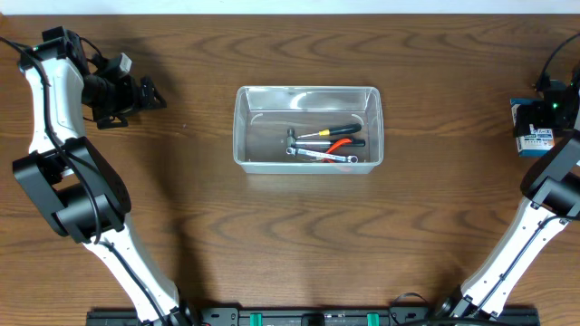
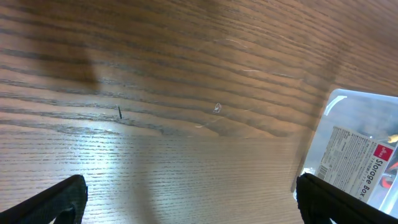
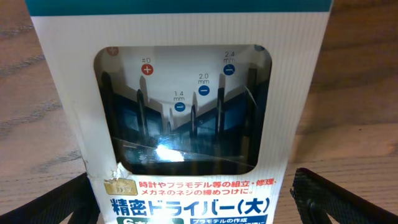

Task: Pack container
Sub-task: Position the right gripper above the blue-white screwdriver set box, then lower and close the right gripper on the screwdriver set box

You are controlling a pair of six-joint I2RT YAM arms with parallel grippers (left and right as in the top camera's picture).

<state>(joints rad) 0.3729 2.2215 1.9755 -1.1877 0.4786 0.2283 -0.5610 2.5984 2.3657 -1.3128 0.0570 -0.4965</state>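
The clear container (image 1: pixel 243 127) stands mid-table in the overhead view, and its labelled corner (image 2: pixel 357 155) shows at the right of the left wrist view. Inside it lie a black-handled screwdriver (image 1: pixel 332 132), orange-handled pliers (image 1: pixel 343 143) and a silver wrench (image 1: pixel 319 156). My left gripper (image 1: pixel 151 94) hovers open over bare wood (image 2: pixel 189 199) to the container's left. At the far right edge, my right gripper (image 3: pixel 194 202) is open and straddles a blue-and-white box of precision screwdrivers (image 3: pixel 180 81) (image 1: pixel 533 138). A thin gap shows at its right finger (image 3: pixel 336 199).
The wooden table (image 1: pixel 299 244) spreads around the container. The left arm's links (image 1: pixel 63 181) occupy the left side, and the right arm (image 1: pixel 544 195) rises along the right edge. A small dark mark (image 2: pixel 119 112) is on the wood.
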